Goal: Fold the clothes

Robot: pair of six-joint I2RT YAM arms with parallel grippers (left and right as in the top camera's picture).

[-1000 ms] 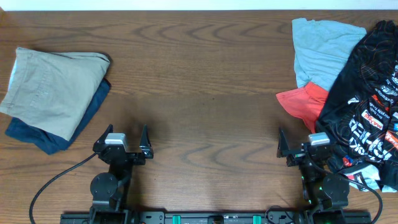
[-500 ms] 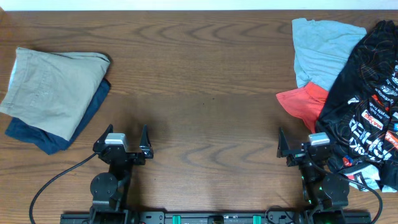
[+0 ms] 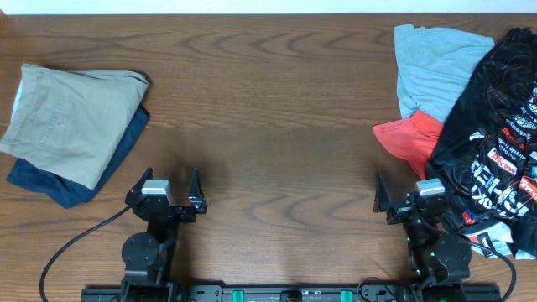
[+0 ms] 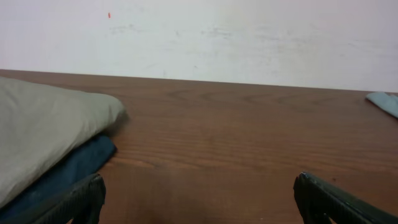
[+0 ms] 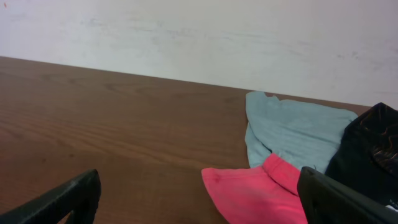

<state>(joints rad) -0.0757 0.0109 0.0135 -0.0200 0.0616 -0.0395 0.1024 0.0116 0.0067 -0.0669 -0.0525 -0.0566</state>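
Folded khaki shorts (image 3: 69,122) lie on a folded navy piece (image 3: 122,153) at the table's left; both show in the left wrist view, khaki (image 4: 43,134) over navy (image 4: 68,171). At the right lie a light-blue garment (image 3: 436,67), a red one (image 3: 411,141) and a black printed one (image 3: 495,126), unfolded and overlapping; the right wrist view shows the light-blue (image 5: 292,134), red (image 5: 261,193) and black (image 5: 367,149) pieces. My left gripper (image 3: 165,186) is open and empty near the front edge. My right gripper (image 3: 411,195) is open and empty, beside the black garment.
Bare wooden table (image 3: 268,126) spans the middle between the two piles. A black cable (image 3: 71,243) loops at the front left. A white wall (image 4: 199,37) runs behind the table's far edge.
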